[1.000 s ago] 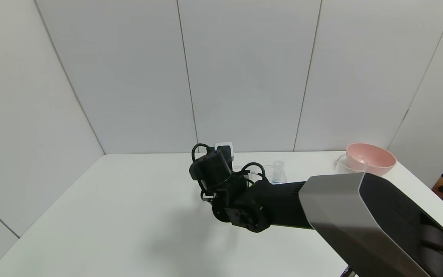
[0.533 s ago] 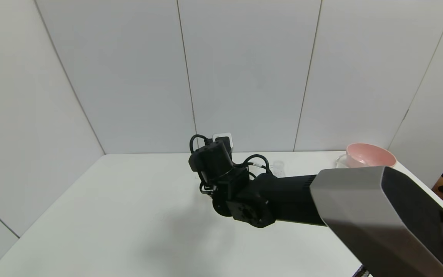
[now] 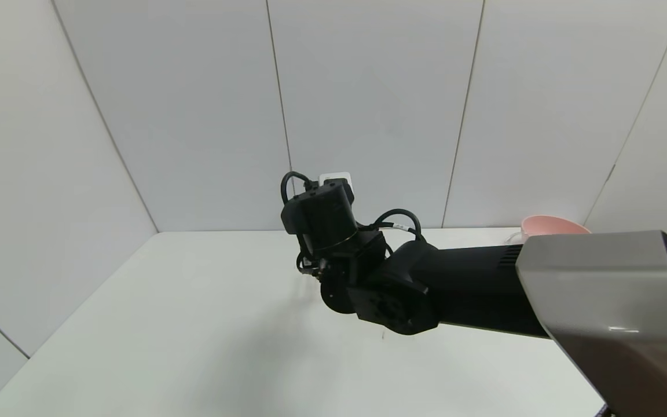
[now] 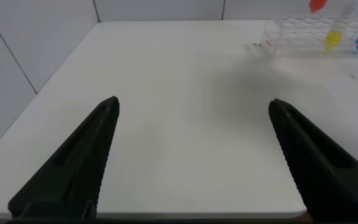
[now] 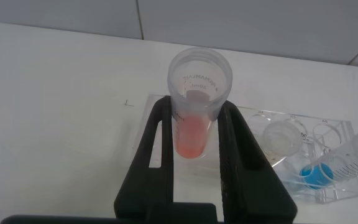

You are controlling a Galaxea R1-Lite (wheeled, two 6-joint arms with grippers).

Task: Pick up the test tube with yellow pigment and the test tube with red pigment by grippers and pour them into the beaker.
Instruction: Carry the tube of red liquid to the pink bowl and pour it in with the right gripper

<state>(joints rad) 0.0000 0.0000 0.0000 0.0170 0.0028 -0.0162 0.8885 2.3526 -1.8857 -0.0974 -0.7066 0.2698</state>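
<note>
Two tubes and an open slot show in the clear rack (image 5: 303, 162) beneath the right gripper (image 5: 201, 134), which clenches the test tube with red pigment (image 5: 199, 99) between its black fingers (image 5: 160, 149), lifted above the rack. That tube is upright, its open mouth on top, with a little orange-red liquid pooled in the rounded tip. Beside it in the rack stands a tube (image 5: 283, 138) whose contents cannot be made out from above, and further along a tube with blue liquid (image 5: 344, 160) in its base.

From the left wrist camera the rack sits at the far right of the white table (image 4: 179, 124); the test tube with yellow pigment (image 4: 333, 38) stands in it, a blue tube next to it, and the red liquid hangs above the rack.

In the head view the right arm (image 3: 472, 289) reaches across the middle of the table, raised, and hides the rack. A pink bowl (image 3: 548, 223) sits at the far right edge.

The left gripper (image 4: 194, 152) hangs released over the near left of the table, its fingers spread wide with nothing between them.
</note>
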